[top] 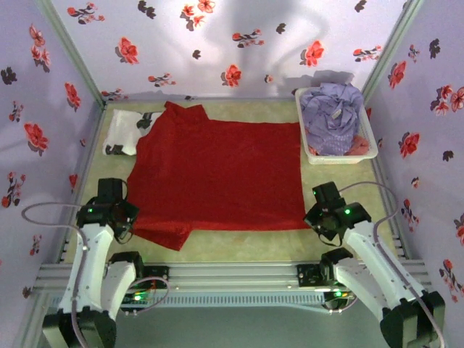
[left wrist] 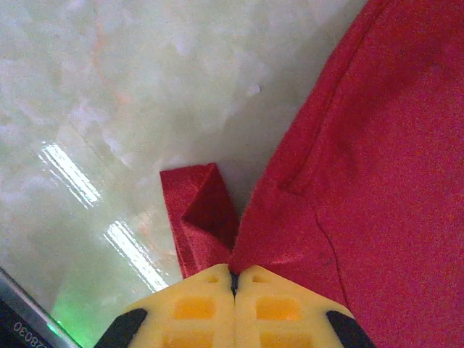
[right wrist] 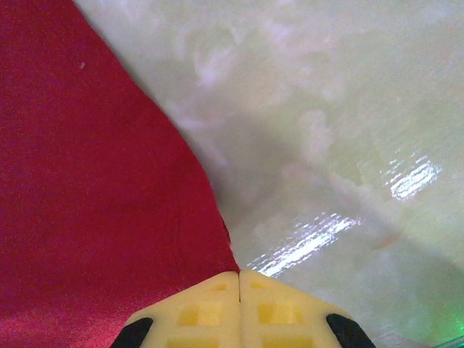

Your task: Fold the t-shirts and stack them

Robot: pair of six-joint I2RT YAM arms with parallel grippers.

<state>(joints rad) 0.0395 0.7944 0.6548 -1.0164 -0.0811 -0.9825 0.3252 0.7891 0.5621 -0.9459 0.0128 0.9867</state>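
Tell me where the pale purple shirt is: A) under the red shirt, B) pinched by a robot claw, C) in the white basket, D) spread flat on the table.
C: the lavender shirt lies bunched in the white basket, apart from the red shirt.

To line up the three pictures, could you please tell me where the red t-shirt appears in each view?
Top external: red t-shirt spread flat across the table's middle.
Left wrist: red t-shirt on the right, its edge pinched in the left tool.
Right wrist: red t-shirt on the left, corner in the right tool.
Shared landmark: pale green tabletop.
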